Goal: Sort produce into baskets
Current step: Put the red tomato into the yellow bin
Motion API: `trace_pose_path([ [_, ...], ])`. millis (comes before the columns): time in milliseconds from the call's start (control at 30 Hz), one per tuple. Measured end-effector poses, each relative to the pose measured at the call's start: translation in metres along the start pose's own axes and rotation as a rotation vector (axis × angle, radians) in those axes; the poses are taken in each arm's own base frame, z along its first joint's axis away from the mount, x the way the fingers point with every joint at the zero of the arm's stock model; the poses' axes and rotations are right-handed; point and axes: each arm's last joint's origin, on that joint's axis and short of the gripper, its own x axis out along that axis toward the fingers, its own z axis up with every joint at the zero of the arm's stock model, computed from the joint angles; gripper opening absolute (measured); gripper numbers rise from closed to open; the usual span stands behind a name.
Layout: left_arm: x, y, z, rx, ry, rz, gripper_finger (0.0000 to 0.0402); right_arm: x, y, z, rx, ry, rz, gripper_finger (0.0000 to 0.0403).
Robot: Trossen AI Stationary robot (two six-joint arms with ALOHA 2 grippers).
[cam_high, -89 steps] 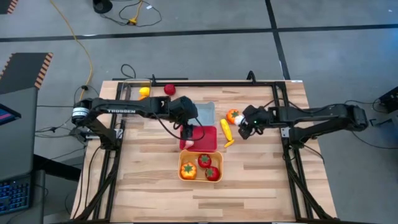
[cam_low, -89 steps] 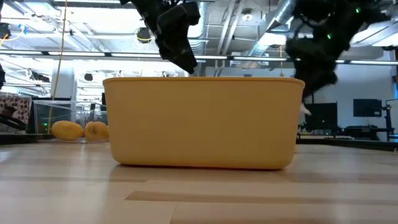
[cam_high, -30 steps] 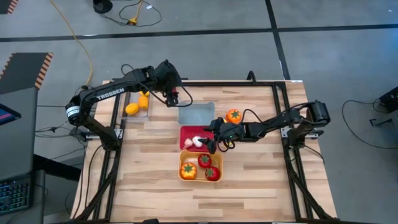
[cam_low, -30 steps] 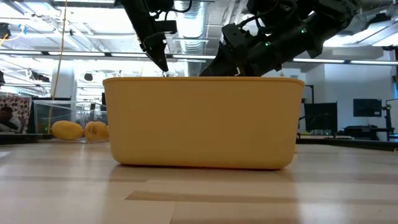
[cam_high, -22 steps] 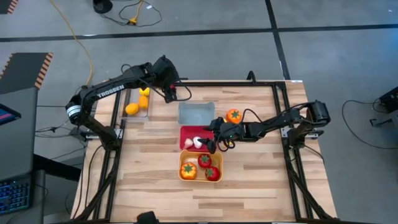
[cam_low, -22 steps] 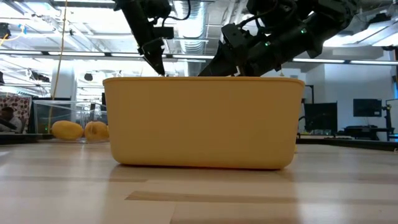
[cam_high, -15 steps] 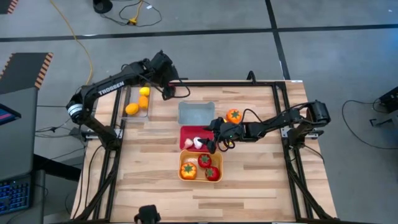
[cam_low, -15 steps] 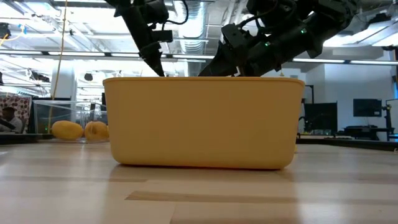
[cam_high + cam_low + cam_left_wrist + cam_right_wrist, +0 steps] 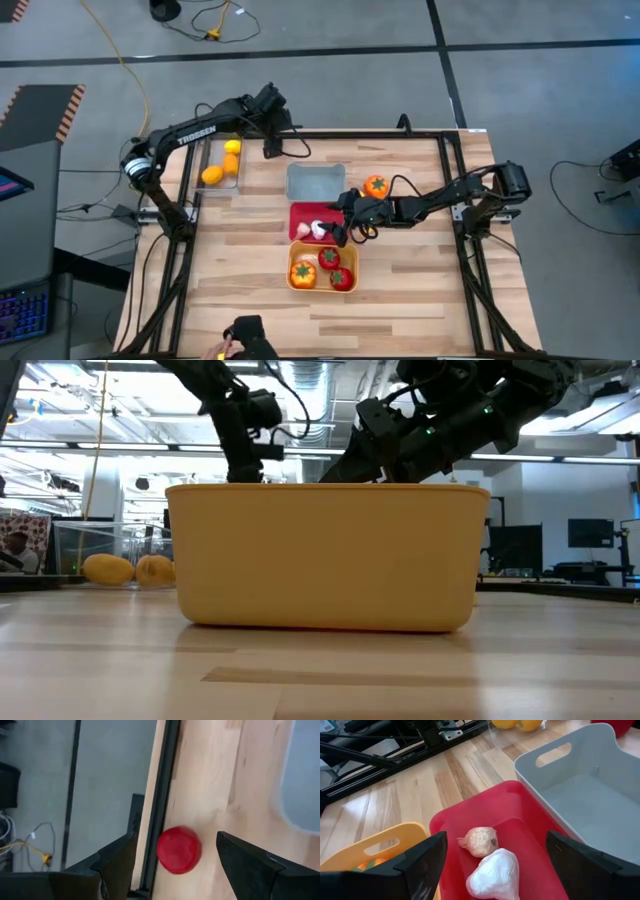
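Note:
My left gripper is open at the table's far edge. Its two fingers are well above a red tomato that rests on the wood by the black frame rail; they do not touch it. My right gripper is open and empty over the red tub, which holds two white garlic bulbs. The pale blue-grey tub lies just beyond it. The orange tub holds tomatoes and an orange piece. An orange green-stemmed piece sits on the table.
A clear tray at the far left holds yellow and orange fruit. The black frame rail runs along the far edge beside the tomato. A hand with a dark object shows at the near edge.
My left gripper has gone a long way toward the table's far edge and a little left, to the red tomato, and has turned to point more steeply down. My right arm has moved across to the red tub. A hand with a dark object has come into view at the near edge.

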Motion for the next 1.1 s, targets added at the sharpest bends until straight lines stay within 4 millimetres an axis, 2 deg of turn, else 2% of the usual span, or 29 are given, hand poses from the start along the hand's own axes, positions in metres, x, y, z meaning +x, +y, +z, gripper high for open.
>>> trace_pose_path([
  [300, 0.024, -0.007, -0.003, 0.024, 0.134, 0.01, 0.0261, 0.0, 0.0, 0.0, 0.0, 0.0, 0.001, 0.0365],
  [600, 0.025, -0.009, -0.003, 0.021, 0.151, 0.016, 0.0267, 0.0, 0.0, 0.0, 0.0, -0.002, 0.002, 0.0365],
  [800, 0.025, -0.014, 0.001, 0.059, 0.142, 0.007, 0.0298, 0.0, 0.0, 0.0, 0.0, -0.001, 0.002, 0.0365],
  [1100, 0.024, -0.016, 0.002, 0.088, 0.139, 0.003, 0.0372, 0.0, 0.0, 0.0, 0.0, -0.001, 0.002, 0.0365],
])
